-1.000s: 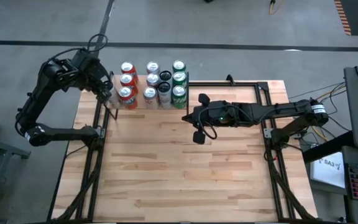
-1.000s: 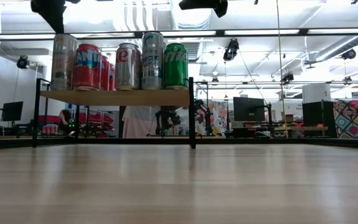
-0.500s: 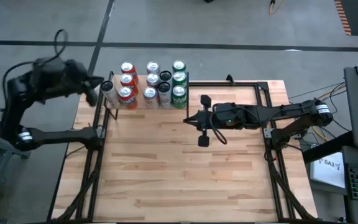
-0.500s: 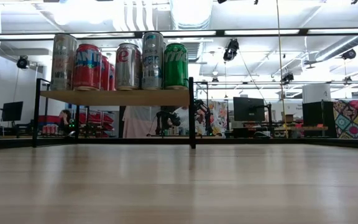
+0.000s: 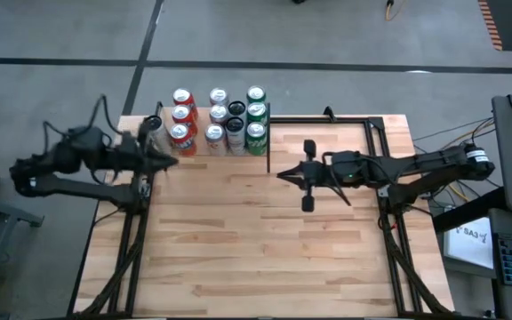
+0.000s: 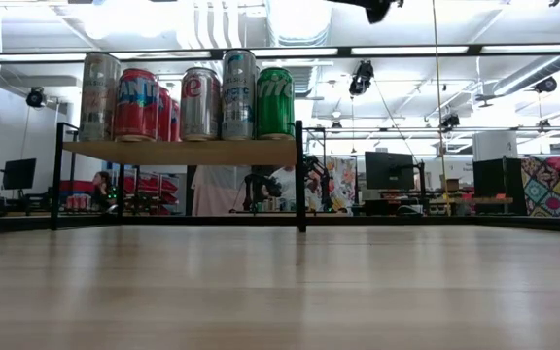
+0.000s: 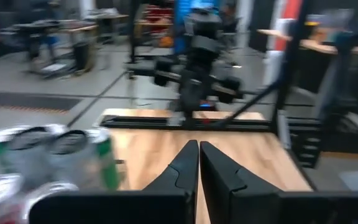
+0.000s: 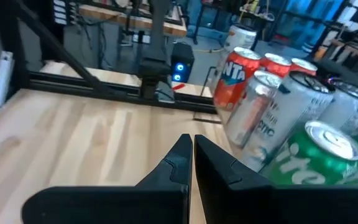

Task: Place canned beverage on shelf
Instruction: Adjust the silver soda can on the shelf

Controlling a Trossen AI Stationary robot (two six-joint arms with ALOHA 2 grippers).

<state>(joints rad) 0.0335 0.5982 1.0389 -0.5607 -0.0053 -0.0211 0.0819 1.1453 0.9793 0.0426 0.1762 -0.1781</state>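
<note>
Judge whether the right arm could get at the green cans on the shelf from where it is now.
Probably yes. The right gripper, fingers shut, hangs over bare tabletop beside the shelf. The green cans stand on the shelf's near edge; only the thin black corner post stands close.

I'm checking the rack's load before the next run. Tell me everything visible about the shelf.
The shelf is a light plain-wood board held above the tabletop by thin black metal posts, standing level at the table's far left corner. Upright cans crowd its top in rows: red and silver ones toward the left, green ones at its right edge. From the low view its underside is open, with nothing beneath. Neither gripper touches it; the left gripper is just in front of it.
</note>
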